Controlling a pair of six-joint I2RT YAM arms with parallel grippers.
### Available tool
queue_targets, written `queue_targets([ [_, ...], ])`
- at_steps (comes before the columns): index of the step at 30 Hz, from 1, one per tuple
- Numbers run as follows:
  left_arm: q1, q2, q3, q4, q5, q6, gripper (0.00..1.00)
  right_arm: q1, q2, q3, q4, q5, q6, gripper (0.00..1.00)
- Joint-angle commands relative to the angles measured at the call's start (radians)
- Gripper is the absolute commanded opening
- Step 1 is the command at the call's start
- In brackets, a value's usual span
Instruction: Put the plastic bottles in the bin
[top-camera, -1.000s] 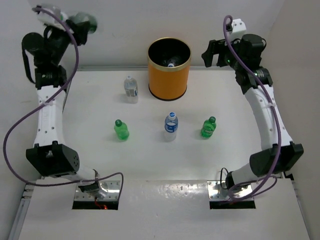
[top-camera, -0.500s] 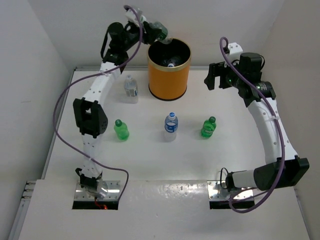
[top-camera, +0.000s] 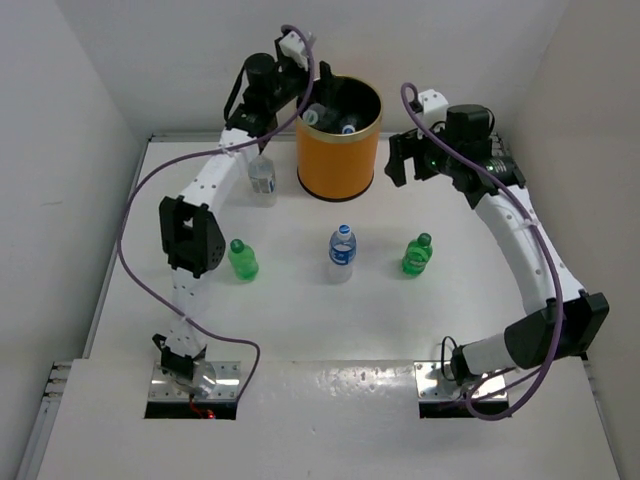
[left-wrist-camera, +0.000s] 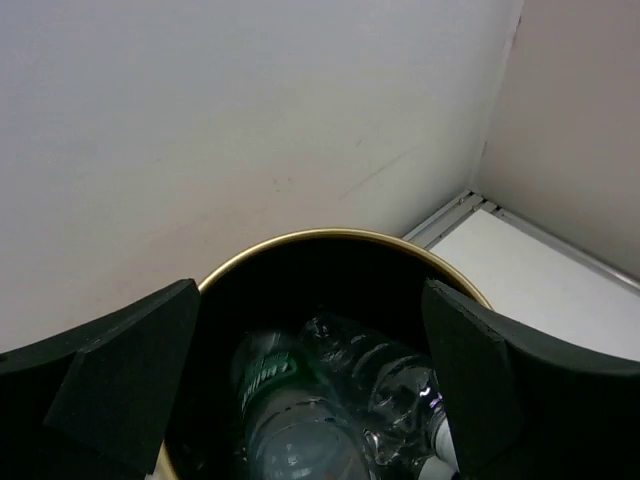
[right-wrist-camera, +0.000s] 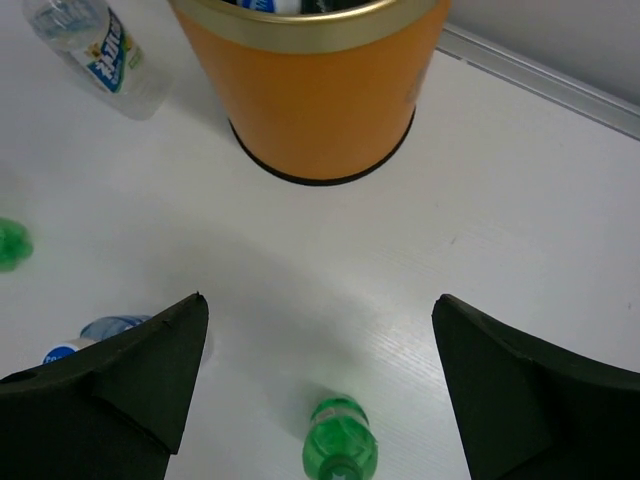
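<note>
1. The orange bin (top-camera: 337, 165) stands upright at the far middle of the surface (top-camera: 300, 330), close to the back wall (left-wrist-camera: 250, 120).
2. Several bottles already lie inside it. The left wrist view shows a crumpled clear bottle (left-wrist-camera: 385, 375) beside a bottle with a green label (left-wrist-camera: 268, 378) against the black inside.
3. Four more bottles are out on the surface. A clear labelled bottle (top-camera: 262, 178) is just left of the bin.
4. Nearer the arms, a row runs left to right: a left green bottle (top-camera: 242, 260), a blue-capped bottle (top-camera: 342, 252) and a right green bottle (top-camera: 417, 254). All are well apart from one another and appear upright.
5. The left claw (left-wrist-camera: 310, 300) hangs above the bin's left rim, looking down into the mouth. Its fingers are spread wide with nothing between them.
6. The right claw (right-wrist-camera: 320, 300) hovers over the surface to the right of the bin. It faces the bare patch between the bin and the right green bottle, spread wide and empty.
</note>
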Motion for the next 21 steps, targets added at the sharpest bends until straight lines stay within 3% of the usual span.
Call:
queue_targets([
  [1,0.075,-0.176,0.061,0.046,-0.037,-0.073,1.00,0.056,0.025,0.055,0.074,0.012,-0.015,0.91],
  [9,0.365,-0.503,-0.121,-0.017,-0.046,-0.291,1.00,0.214,0.221,0.214,0.220,-0.009,-0.003,0.90],
  [13,0.530,-0.679,-0.417,-0.017,0.046,-0.301,1.00,0.284,0.352,0.314,0.303,-0.025,0.008,0.91],
  [21,0.681,-0.936,-0.809,-0.035,0.180,-0.310,1.00,0.374,0.697,0.590,0.404,-0.002,0.121,0.96],
])
